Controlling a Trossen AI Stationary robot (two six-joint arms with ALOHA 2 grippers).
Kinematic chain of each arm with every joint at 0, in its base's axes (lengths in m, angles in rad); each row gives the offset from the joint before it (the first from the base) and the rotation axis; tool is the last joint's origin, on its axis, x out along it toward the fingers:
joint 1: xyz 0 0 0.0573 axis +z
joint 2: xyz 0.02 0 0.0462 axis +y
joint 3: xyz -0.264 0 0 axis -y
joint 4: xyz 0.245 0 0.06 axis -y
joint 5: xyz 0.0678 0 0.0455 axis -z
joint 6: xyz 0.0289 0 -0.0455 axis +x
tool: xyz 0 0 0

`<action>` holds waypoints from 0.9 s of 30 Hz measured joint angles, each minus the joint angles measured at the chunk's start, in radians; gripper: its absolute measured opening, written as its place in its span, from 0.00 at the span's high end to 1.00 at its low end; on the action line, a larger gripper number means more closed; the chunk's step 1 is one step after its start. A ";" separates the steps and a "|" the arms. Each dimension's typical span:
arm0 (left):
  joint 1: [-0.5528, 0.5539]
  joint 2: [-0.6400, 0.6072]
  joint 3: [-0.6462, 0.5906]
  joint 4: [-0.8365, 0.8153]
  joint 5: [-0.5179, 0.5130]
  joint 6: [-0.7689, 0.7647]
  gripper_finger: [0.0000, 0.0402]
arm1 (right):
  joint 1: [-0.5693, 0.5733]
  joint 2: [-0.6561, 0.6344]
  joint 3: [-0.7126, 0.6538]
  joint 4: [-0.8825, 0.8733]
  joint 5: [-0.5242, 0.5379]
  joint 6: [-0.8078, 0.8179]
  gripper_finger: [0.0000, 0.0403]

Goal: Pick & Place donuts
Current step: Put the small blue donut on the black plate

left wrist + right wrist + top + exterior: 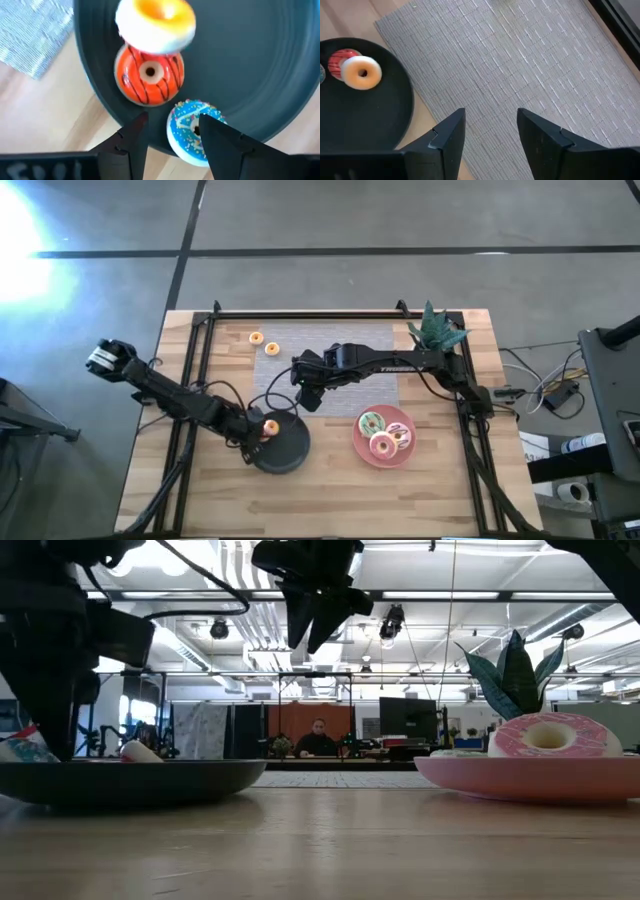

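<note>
We've got the left pincer (170, 137) open over the black plate (260, 60), holding nothing; yellow-iced donut (156, 22) sits atop the orange striped one (149, 75), blue sprinkled donut (189, 131) at rim w/ fingers astride. Risk: it rolls onto the counter (45, 115). Right pincer (487, 132) open, empty, above the grey mat (520, 60).

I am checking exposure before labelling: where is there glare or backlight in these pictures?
High view: strong glare on the floor, beyond the table on the left arm's side. Low view: bright ceiling lights behind, so the right hand and black plate show as dark silhouettes. Wrist views: even light, no glare.
</note>
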 joint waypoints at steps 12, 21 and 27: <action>0.005 0.007 0.029 -0.020 0.019 0.042 0.63 | 0.000 0.000 0.000 0.002 0.000 -0.006 0.58; 0.005 0.082 0.033 -0.016 0.065 0.054 0.69 | 0.001 0.000 0.000 0.005 0.000 -0.005 0.58; 0.005 0.153 0.087 -0.022 0.089 0.103 0.74 | 0.002 0.000 0.000 0.004 0.000 -0.003 0.58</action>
